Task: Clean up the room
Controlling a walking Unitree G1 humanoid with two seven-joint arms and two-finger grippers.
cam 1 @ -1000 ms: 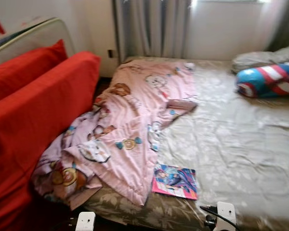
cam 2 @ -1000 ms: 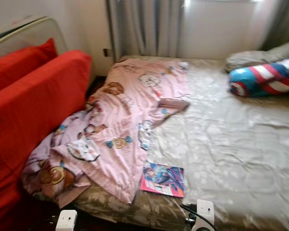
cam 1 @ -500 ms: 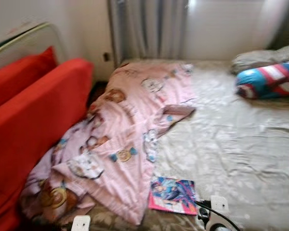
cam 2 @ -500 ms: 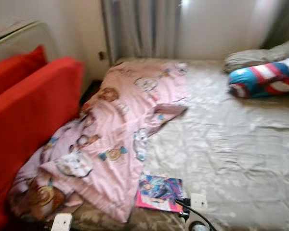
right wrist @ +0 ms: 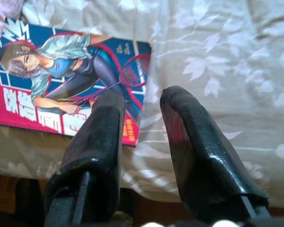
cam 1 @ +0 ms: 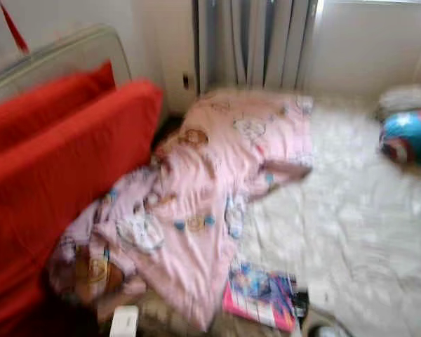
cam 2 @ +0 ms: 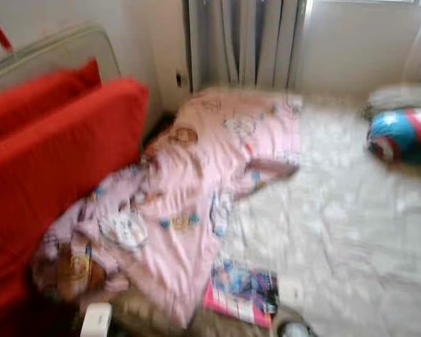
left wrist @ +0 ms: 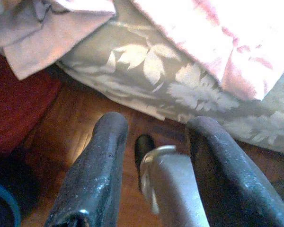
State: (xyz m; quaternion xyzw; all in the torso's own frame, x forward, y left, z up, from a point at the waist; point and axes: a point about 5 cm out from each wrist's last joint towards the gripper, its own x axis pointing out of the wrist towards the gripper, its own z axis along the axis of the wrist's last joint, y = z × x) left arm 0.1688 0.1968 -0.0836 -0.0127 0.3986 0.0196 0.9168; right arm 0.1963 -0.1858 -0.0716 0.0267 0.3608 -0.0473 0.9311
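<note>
A rumpled pink cartoon-print blanket [cam 1: 210, 189] lies across the left half of the bed and spills over its near corner. A colourful magazine [cam 1: 261, 295] lies flat on the grey floral sheet [cam 1: 358, 232] near the bed's front edge. My right gripper [right wrist: 142, 101] hovers open just over the magazine's [right wrist: 71, 80] lower corner, with nothing between its fingers. My left gripper [left wrist: 156, 127] is open and low, beside the bed's front edge over the wooden floor [left wrist: 71, 142]. Both eye views are blurred.
A red sofa back with red cushions [cam 1: 56, 161] stands close on the left of the bed. A blue, red and white pillow [cam 1: 410, 137] lies at the bed's far right. Grey curtains [cam 1: 256, 42] hang behind the bed.
The whole picture has shifted right and grown blurrier, so the camera has turned left. The blanket, magazine and pillow lie as before.
</note>
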